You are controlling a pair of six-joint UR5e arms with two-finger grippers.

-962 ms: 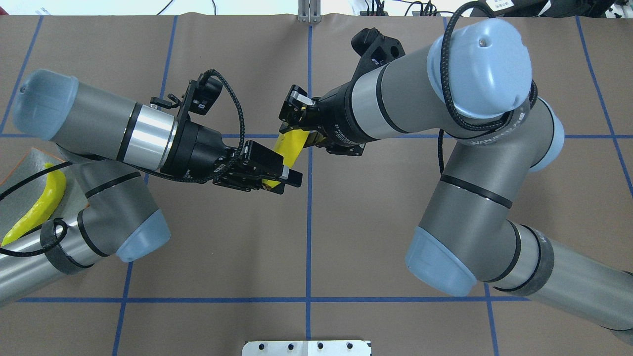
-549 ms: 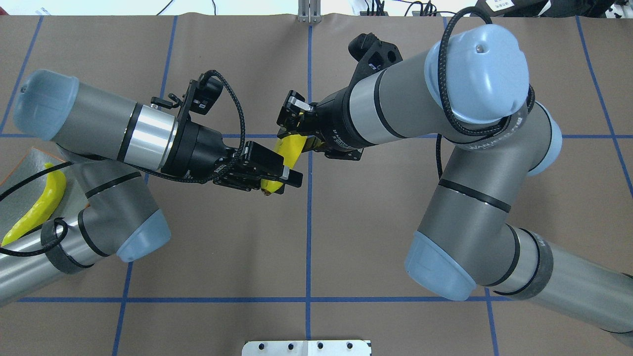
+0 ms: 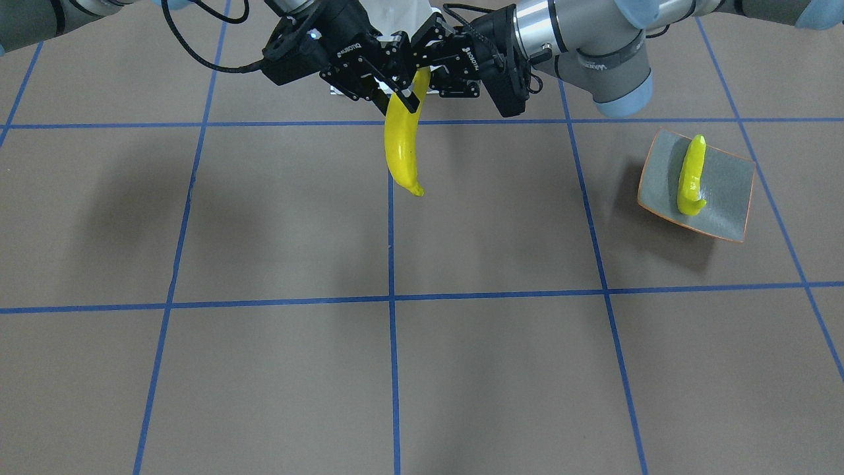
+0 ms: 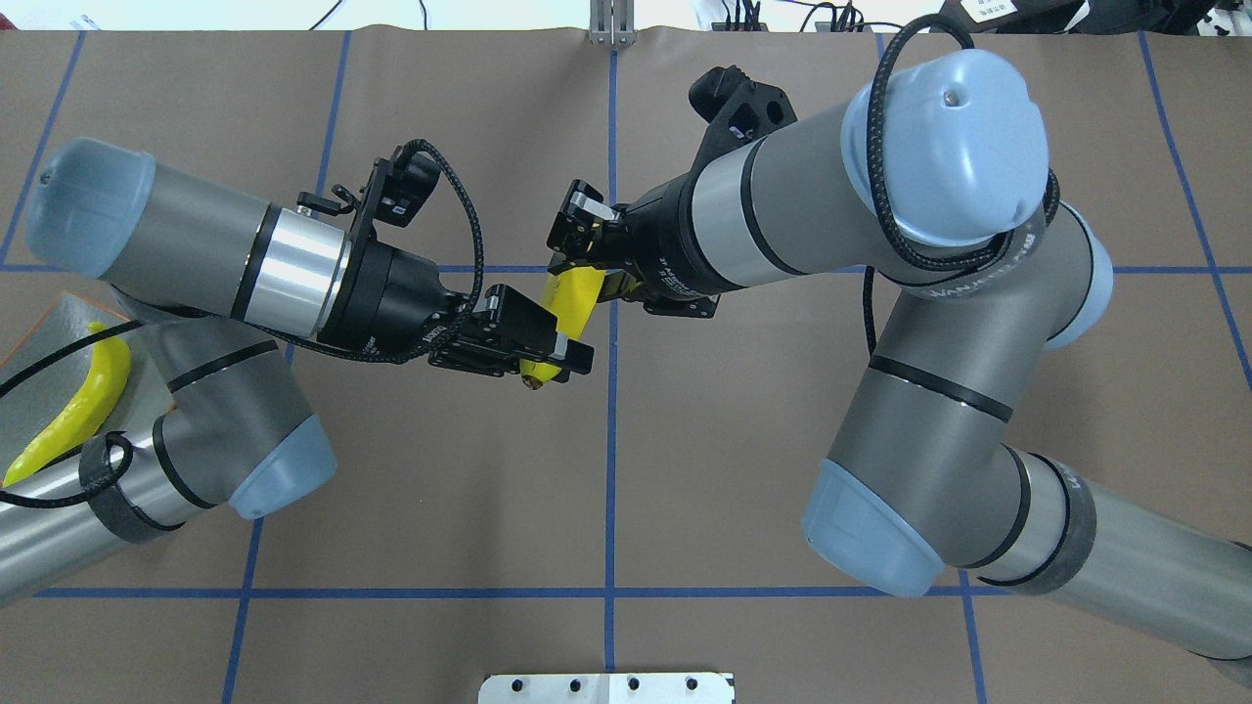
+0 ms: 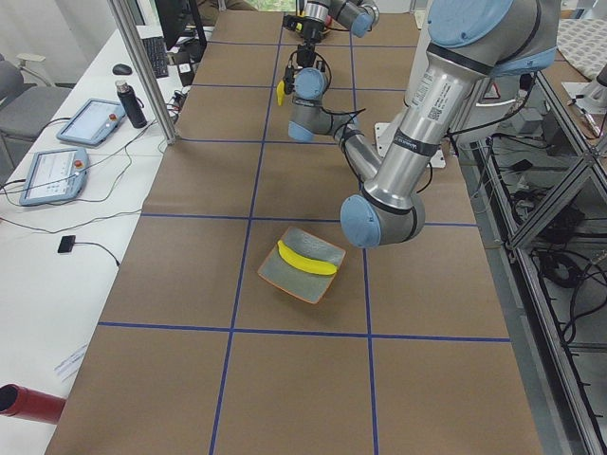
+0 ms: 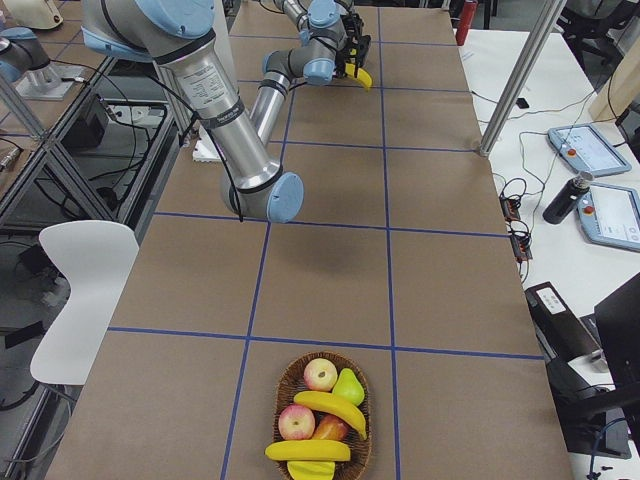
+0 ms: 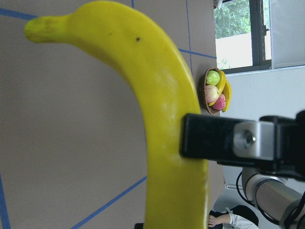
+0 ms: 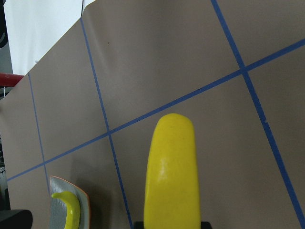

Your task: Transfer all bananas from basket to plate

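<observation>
One banana (image 3: 401, 145) hangs in the air over the middle of the table, its free end toward the far side. My right gripper (image 4: 585, 262) is shut on its upper part. My left gripper (image 4: 550, 354) is shut on its near end, where a dark tip shows. The right wrist view shows this banana (image 8: 171, 167) from above. A second banana (image 3: 691, 175) lies on the grey, orange-rimmed plate (image 3: 728, 191) at my left. The wicker basket (image 6: 290, 375) stands at the table's right end, holding more bananas (image 6: 330, 410) among other fruit.
My left arm's elbow hangs over the plate (image 4: 34, 342) in the overhead view. The white base plate (image 4: 606, 687) sits at the near edge. Beyond the far edge, a metal post (image 6: 520, 75) rises beside a desk holding tablets (image 6: 585, 145).
The held banana has turned a little and now looks narrower, with its dark tip showing below my left gripper. The left gripper has shifted slightly left. The right arm has barely moved.
</observation>
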